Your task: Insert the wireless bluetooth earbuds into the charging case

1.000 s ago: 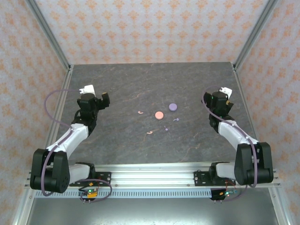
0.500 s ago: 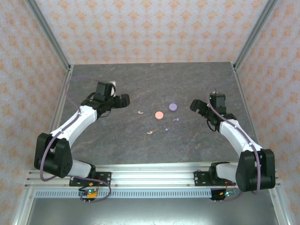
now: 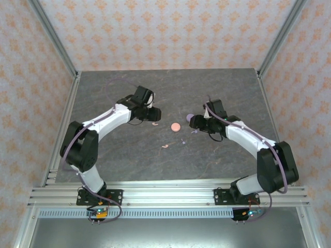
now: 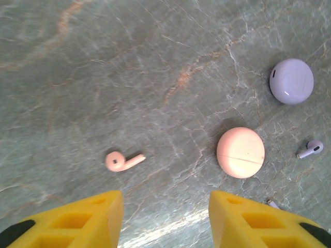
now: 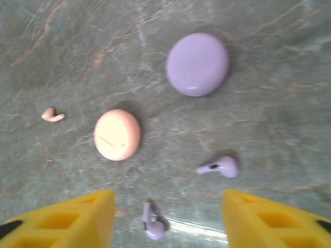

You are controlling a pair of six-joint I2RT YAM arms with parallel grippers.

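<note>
- Table [image 3: 129,160]: dark grey top with pale stone veining.
- Pink earbud [image 4: 123,161]: lies flat just ahead of the left gripper [image 4: 165,201], toward the finger on the wrist view's left.
- Pink round case [image 4: 240,152]: closed, just ahead of that gripper's other finger.
- Lavender round case [image 5: 197,64]: well ahead of the right gripper [image 5: 166,199].
- Lavender earbud [image 5: 153,221]: below the gap between the right gripper's fingers.
- Second lavender earbud [image 5: 220,167]: just ahead of the finger on that wrist view's right.
- Second pink earbud [image 3: 165,146]: behind both grippers, toward the bases.
</note>
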